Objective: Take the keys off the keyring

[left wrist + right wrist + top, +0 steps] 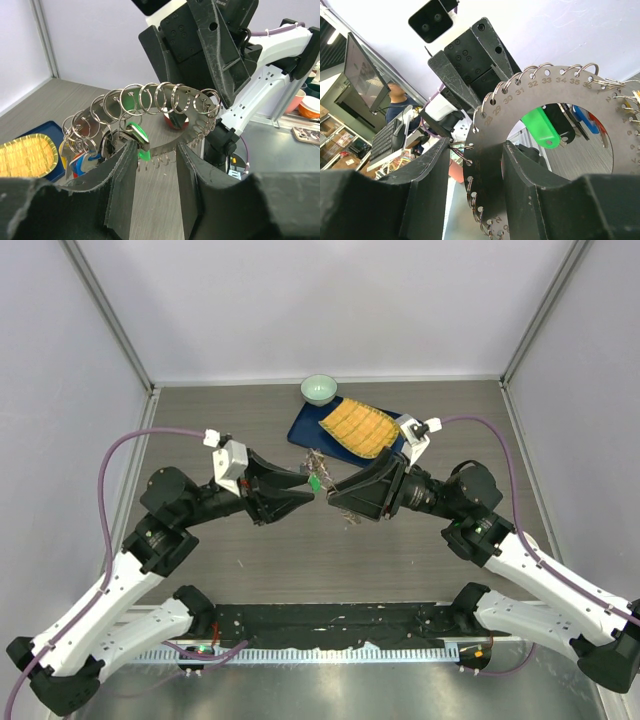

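Table (pixel 200 570) | right jaws clamp keyring (pixel 560 82) | left jaws half-open at green key (pixel 137 135)

My left arm (pixel 105 595) and right arm (pixel 550 575) wear white shells, black joints; 2 purple cables (pixel 104 502) trail them; fingers (pixel 117 190) matte black, scuffed.

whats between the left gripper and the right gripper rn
The keyring, fringed with keys, sits between the left gripper and the right gripper. The top view shows this, and both wrist views show it close up.
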Action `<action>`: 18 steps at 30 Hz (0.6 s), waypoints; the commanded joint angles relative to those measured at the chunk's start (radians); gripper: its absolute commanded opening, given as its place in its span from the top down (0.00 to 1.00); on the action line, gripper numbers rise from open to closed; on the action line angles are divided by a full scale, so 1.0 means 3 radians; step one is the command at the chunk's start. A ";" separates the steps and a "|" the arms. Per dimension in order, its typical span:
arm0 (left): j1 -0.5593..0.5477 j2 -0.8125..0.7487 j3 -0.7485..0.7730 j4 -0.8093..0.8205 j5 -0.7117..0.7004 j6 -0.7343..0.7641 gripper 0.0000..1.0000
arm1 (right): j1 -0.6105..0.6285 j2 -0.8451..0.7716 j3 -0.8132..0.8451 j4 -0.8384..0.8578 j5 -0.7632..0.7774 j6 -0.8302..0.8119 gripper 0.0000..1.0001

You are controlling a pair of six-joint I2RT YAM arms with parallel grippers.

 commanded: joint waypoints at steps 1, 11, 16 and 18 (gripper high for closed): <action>-0.0059 0.0032 -0.0018 0.0132 -0.0180 -0.0024 0.60 | -0.0011 -0.0064 0.0050 0.0211 0.0115 -0.0078 0.91; -0.0156 0.0073 0.0003 0.0055 -0.0609 0.0016 0.57 | -0.0011 -0.0075 0.0070 0.0119 0.0191 -0.0119 0.91; -0.0197 0.0119 0.0003 0.0101 -0.0702 0.0032 0.59 | -0.0016 -0.0080 0.0050 0.0084 0.0222 -0.0124 0.91; -0.0218 0.0155 0.0003 0.0101 -0.0681 0.0047 0.61 | -0.0011 -0.0090 0.0039 0.0083 0.0232 -0.0124 0.91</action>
